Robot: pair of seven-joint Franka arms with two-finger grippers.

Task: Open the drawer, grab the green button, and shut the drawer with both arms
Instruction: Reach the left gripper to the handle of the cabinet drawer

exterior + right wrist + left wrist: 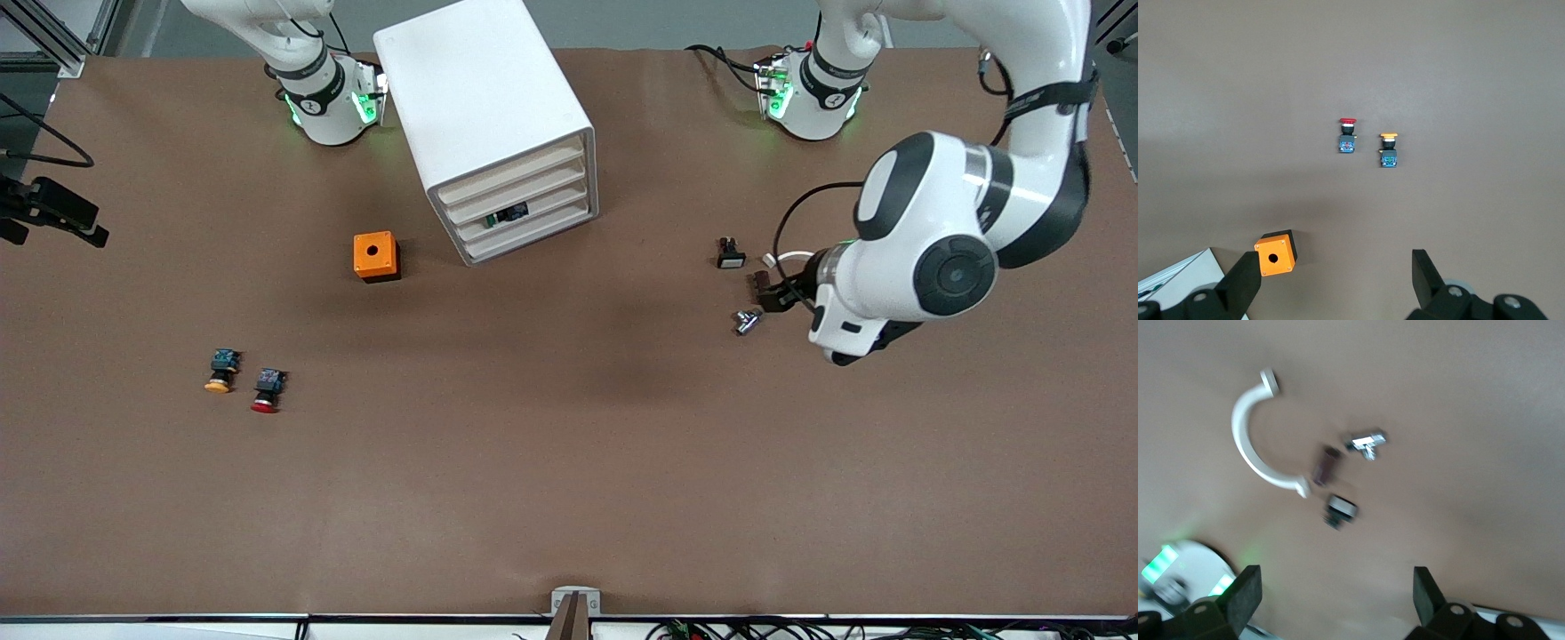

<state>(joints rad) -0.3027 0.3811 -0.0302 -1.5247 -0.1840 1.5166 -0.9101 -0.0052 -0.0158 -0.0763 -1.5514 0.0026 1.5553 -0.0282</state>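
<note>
The table (569, 462) is evenly and softly lit from overhead. Faint shadows are cast beside the cabinet (484, 116). The left wrist view is motion-blurred.

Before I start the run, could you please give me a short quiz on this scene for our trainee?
1. True or false: the left gripper, up over the white clamp, holds a button.
2. Which lies nearest the cabinet? A the orange box; B the yellow-capped button; C the red-capped button.
3. How many drawers does the cabinet's front show?
Key: 1 false: its fingers are open and empty, like those of the right gripper, which is up over the table near the orange box. 2 A. 3 four.
</note>
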